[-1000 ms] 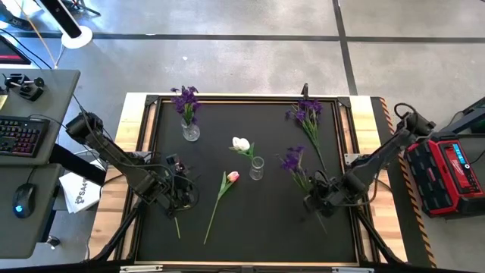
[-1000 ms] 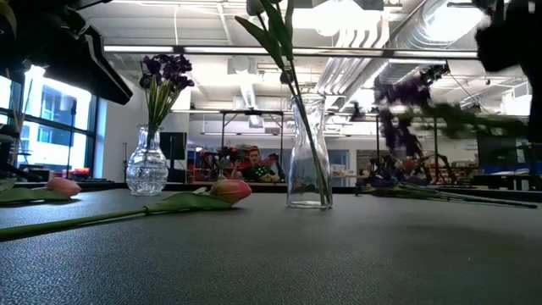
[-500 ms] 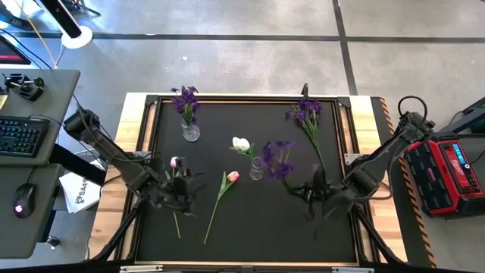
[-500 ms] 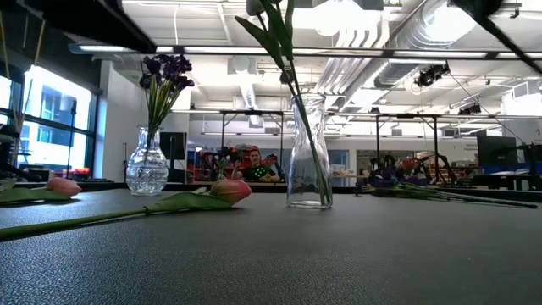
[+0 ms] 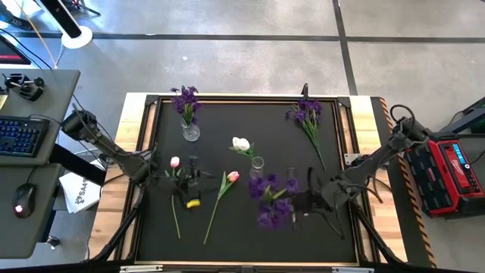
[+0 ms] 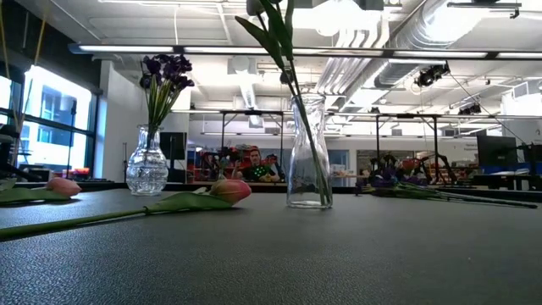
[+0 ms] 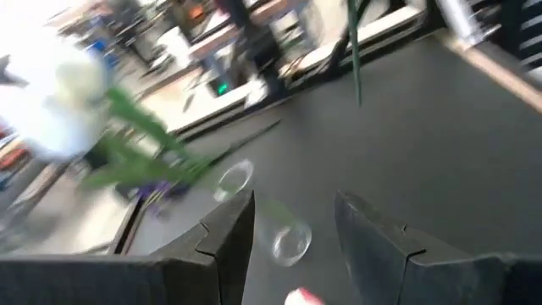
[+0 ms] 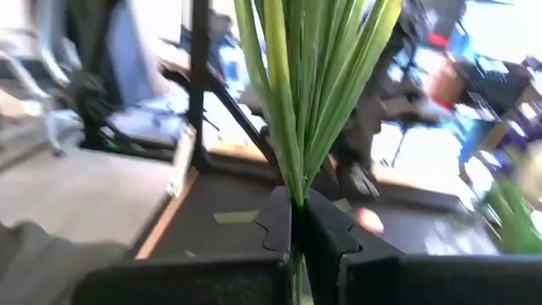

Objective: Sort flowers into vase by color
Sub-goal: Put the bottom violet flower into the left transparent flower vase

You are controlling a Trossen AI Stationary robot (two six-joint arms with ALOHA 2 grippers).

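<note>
In the high view my right gripper (image 5: 309,202) is shut on a purple flower whose blooms (image 5: 271,202) hang in the air over the table's near right part. My left gripper (image 5: 198,182) hovers open and holds nothing, beside a pink tulip (image 5: 175,162) that lies flat on the mat. A second pink tulip (image 5: 232,177) lies by its whole length next to the narrow glass vase (image 5: 257,164), which holds a white tulip (image 5: 241,143). The round vase (image 5: 190,131) holds purple flowers (image 5: 185,98). Another purple flower (image 5: 307,114) lies at the far right. My right gripper pinches the purple flower's bundle of green stems (image 8: 296,182) between its two shut fingers (image 8: 326,229). It comes roughly level from the table's right. The flower is lifted clear of the table, and its blooms point toward the table's left.
The mat (image 5: 242,235) is black with a raised wooden frame (image 5: 129,197). The low view shows the narrow vase (image 6: 306,152), the round vase (image 6: 146,165) and both pink tulips (image 6: 230,190) (image 6: 63,185) on the mat. A desk with a keyboard (image 5: 19,135) stands left of the table.
My right gripper has lifted the purple flower off the mat. The blooms have swung from beside the narrow vase up and toward the near edge, and now show larger from above. My left gripper has risen and shifted slightly right, uncovering the left pink tulip's head.
</note>
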